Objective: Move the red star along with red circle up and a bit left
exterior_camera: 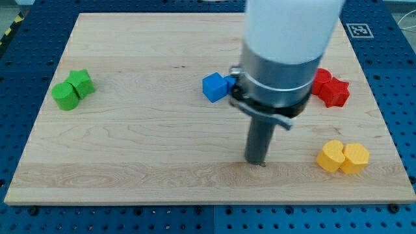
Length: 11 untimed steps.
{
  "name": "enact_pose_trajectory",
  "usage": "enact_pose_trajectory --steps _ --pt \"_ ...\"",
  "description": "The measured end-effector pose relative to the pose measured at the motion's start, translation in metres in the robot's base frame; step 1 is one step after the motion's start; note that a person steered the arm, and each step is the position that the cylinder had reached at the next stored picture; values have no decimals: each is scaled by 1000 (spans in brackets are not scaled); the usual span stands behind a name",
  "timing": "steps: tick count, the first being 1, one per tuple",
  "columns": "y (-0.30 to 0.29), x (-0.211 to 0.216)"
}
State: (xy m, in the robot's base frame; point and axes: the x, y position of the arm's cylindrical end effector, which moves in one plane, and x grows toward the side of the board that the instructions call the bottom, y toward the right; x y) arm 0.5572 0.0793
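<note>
Resting my tip below-left of red star.

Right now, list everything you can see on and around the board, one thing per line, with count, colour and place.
green blocks: two, green, touching each other, near the board's left edge; shapes unclear.
blue blocks: two, blue, upper middle, one cube-like, just left of the arm, the other partly hidden by the arm.
red blocks: two, red, pressed together at the view's right, partly hidden by the arm; the right one looks like the star.
yellow blocks: two, yellow, side by side, lower right.
board: one, light wood, filling most of the view.
base plate: one, blue with holes, around the board.
my tip: one dark rod, resting lower middle, touching no block, down and left of the red pair.
</note>
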Motion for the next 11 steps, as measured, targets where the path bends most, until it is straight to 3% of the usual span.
enact_pose_trajectory --steps 3,8,11 --pt "59 -47" --pt "148 -49" --pt "162 -88"
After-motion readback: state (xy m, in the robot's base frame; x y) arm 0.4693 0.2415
